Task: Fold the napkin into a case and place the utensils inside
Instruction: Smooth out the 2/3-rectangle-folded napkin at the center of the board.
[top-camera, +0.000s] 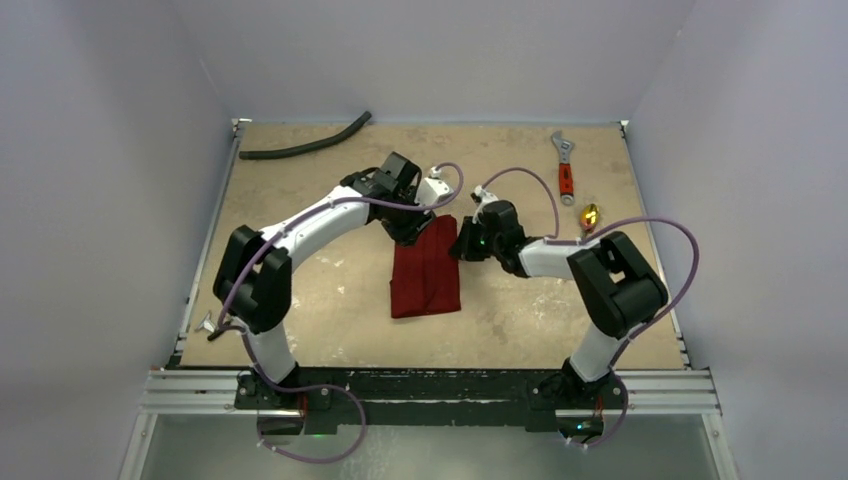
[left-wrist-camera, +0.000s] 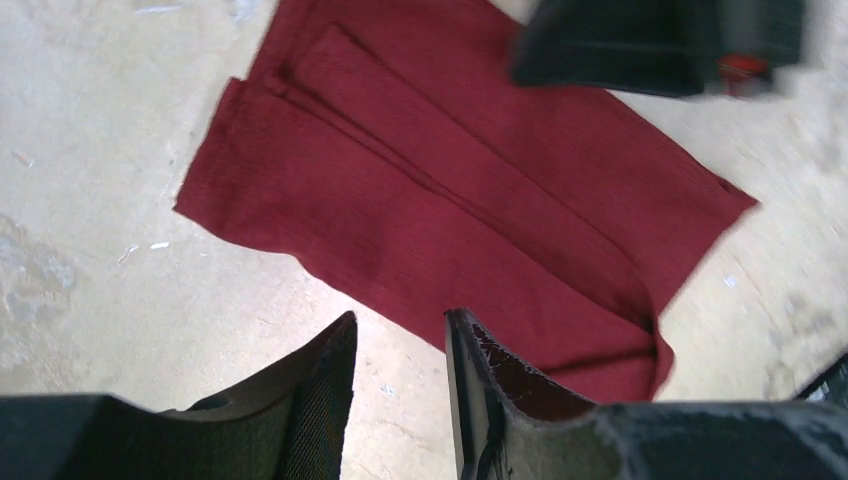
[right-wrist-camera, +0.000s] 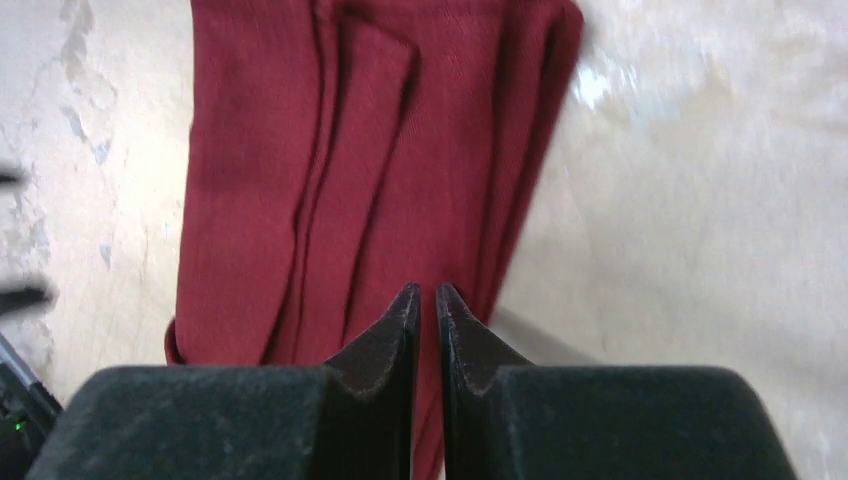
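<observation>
Folded napkin (top-camera: 427, 282) lies flat. Left gripper (left-wrist-camera: 400, 322) hovers spread at its 12 o'clock. Right gripper (right-wrist-camera: 427, 292), at 2 o'clock, is nearly pressed together and empty, probably tidying folds.

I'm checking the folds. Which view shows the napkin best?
Left wrist: nearly the whole napkin, creases clear. Right wrist shows only part of it, close up. Top shows it small, its far end under the left arm.
</observation>
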